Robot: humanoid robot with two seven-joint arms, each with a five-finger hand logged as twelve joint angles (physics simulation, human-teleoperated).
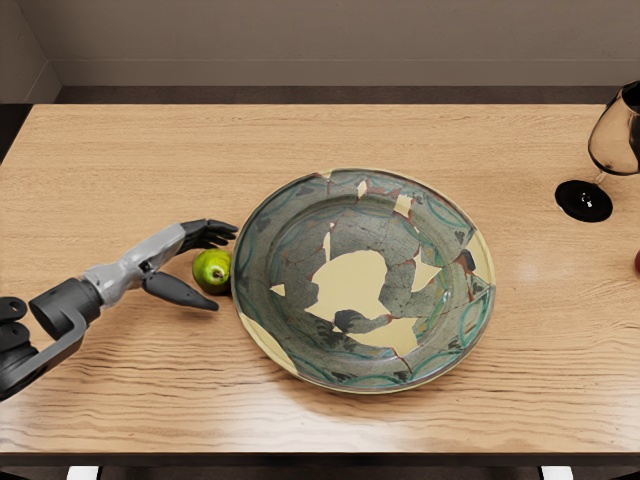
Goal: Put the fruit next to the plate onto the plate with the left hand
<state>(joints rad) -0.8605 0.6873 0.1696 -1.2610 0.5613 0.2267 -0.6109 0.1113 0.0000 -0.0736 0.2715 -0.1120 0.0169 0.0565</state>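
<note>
A: Where is the fruit (pixel 211 270)?

B: On the table (pixel 140 150); small and green, just beside the plate (pixel 258 335), at its left rim; whether it touches the rim I cannot tell; it is not on the plate.

A: And the left hand (pixel 175 255)?

B: Its arm comes in from the left edge, low over the wood; the hand is unclenched and grips nothing; the dark fingers (pixel 210 233) reach along the far side of the fruit; the thumb (pixel 180 292) lies on the near side; so the fruit sits in the gap between them; whether either one touches it I cannot tell.

A: The plate itself?

B: Large, round, in the middle of the table; grey-green with cream patches and fine lines like cracks; its rim is raised all round.

A: Anything else?

B: A glass (pixel 612 140) with a dark foot at the far right; well apart from the plate; partly cut off by the picture's edge.
</note>
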